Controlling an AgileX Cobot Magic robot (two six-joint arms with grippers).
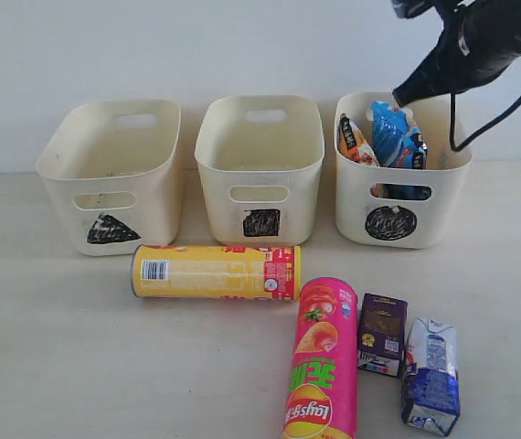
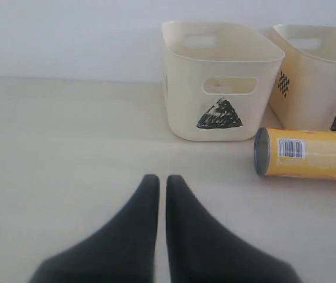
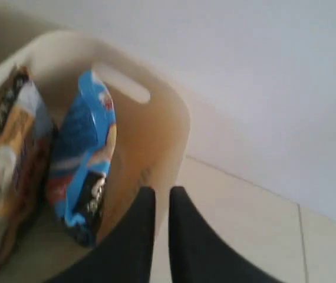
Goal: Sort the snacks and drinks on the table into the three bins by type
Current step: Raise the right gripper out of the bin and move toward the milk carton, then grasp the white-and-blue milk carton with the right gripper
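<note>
left jaws closed well above tabletop (image 2: pixel 50 147); right jaws closed, empty, above circle bin (image 1: pixel 448 197) holding orange bag (image 1: pixel 356 142), blue bag (image 1: pixel 396 135)

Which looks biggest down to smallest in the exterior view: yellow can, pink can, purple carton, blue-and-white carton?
1-2. yellow can and pink can: alike; the pink one runs off the picture's bottom edge.
3. blue-and-white carton.
4. purple carton.

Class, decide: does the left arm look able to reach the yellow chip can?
Probably yes: only bare table lies between the left pincer and the yellow chip can, lying on its side. The pincer is shut and must open first.
</note>
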